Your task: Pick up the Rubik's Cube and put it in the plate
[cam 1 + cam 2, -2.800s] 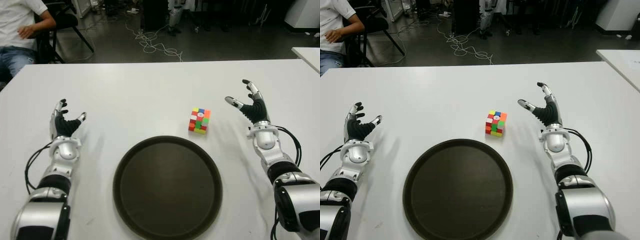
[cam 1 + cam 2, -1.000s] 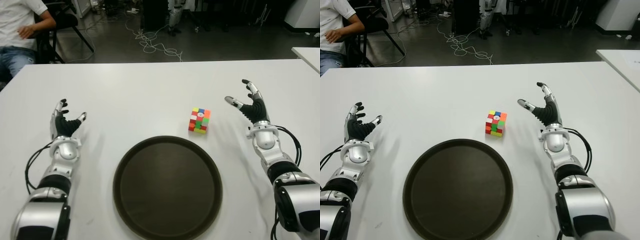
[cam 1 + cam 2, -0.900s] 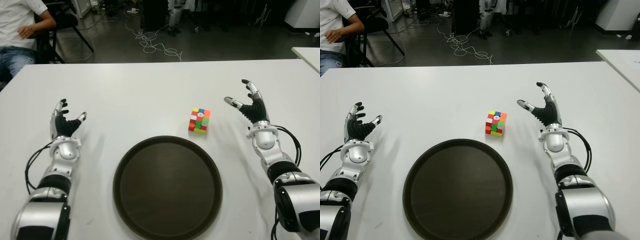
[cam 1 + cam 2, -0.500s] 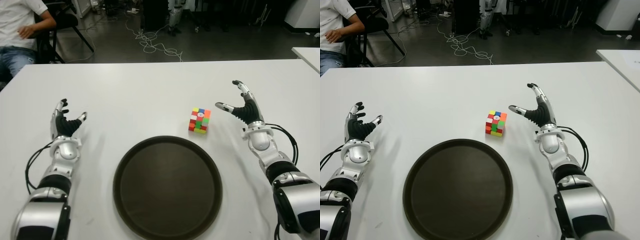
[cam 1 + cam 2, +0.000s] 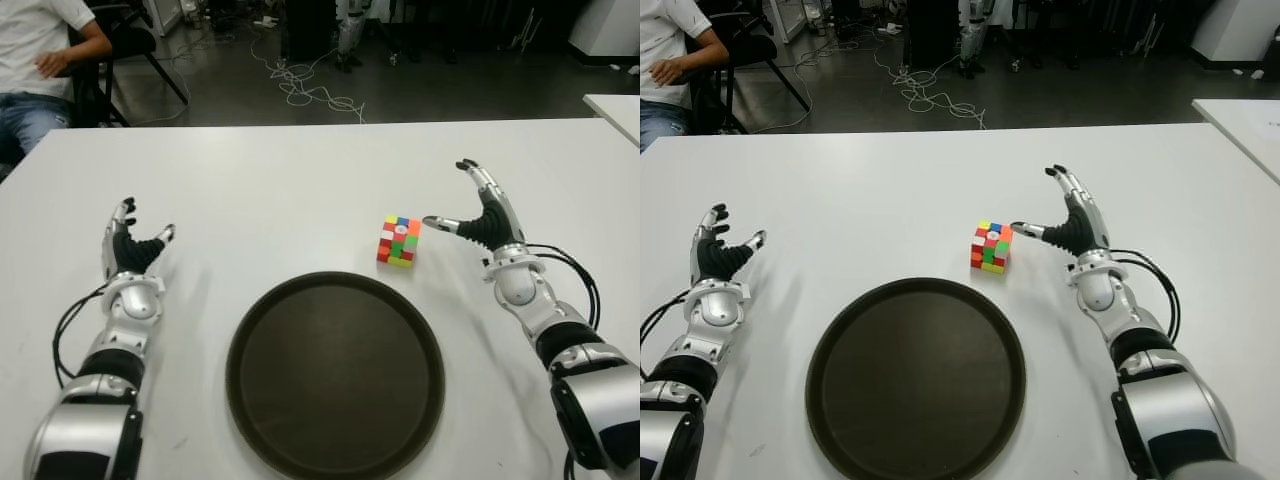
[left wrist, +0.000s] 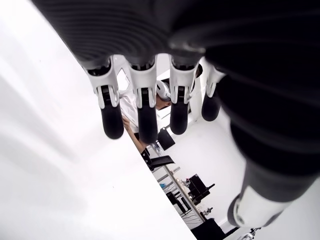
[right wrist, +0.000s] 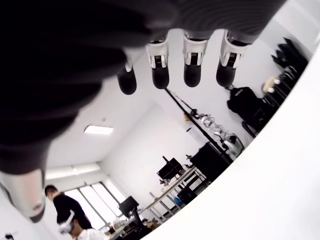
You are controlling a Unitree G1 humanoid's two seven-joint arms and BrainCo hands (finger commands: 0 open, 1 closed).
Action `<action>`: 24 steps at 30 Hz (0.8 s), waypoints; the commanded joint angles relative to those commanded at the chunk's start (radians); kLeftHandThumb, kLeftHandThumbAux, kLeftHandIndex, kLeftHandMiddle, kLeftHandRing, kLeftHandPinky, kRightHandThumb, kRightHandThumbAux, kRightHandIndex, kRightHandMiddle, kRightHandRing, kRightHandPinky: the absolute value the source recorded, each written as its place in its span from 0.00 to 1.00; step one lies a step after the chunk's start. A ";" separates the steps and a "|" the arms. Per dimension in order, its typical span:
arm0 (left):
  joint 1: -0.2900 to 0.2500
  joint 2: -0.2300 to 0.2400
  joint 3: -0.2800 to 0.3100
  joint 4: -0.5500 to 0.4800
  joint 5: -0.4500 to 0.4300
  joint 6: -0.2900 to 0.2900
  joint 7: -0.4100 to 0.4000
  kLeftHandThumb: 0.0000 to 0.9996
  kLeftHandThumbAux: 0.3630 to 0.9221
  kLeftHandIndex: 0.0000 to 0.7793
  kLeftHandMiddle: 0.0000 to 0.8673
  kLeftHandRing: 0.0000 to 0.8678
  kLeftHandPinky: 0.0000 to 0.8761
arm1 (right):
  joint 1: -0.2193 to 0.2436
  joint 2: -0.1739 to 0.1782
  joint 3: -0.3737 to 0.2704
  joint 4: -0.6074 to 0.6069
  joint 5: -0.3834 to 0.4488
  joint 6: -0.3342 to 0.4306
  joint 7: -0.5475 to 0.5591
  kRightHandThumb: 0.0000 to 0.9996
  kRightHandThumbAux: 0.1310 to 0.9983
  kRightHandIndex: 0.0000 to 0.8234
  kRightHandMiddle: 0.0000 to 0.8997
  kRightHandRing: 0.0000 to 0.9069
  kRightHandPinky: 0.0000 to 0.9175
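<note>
The Rubik's Cube point(image 5: 399, 241) sits on the white table just beyond the far right rim of the round dark plate point(image 5: 335, 371). My right hand point(image 5: 470, 212) is open just right of the cube, its thumb tip close to the cube's right side and its fingers raised. Nothing is held between them. Its wrist view shows only spread fingers point(image 7: 192, 60) and the room. My left hand point(image 5: 130, 243) shows open at the table's left, far from the cube.
A person point(image 5: 40, 60) sits on a chair beyond the table's far left corner. Cables point(image 5: 310, 90) lie on the floor behind the table. Another white table's corner point(image 5: 615, 105) shows at the far right.
My right hand has moved left toward the cube, its thumb now nearly at the cube's side. The cube, the plate and my left hand have not moved.
</note>
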 joint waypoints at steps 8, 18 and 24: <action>-0.001 0.000 0.004 0.003 -0.007 -0.002 -0.009 0.32 0.69 0.14 0.18 0.20 0.24 | -0.006 -0.001 0.034 -0.014 -0.027 0.003 0.008 0.00 0.64 0.00 0.00 0.12 0.25; 0.003 -0.003 0.007 -0.001 -0.012 -0.018 -0.015 0.32 0.70 0.14 0.20 0.21 0.26 | -0.020 -0.008 0.072 -0.064 -0.054 0.028 0.052 0.00 0.72 0.00 0.01 0.08 0.20; 0.003 -0.003 0.003 -0.002 -0.006 -0.014 -0.009 0.30 0.70 0.13 0.18 0.20 0.25 | -0.028 -0.010 0.085 -0.082 -0.057 0.031 0.077 0.00 0.74 0.00 0.00 0.03 0.07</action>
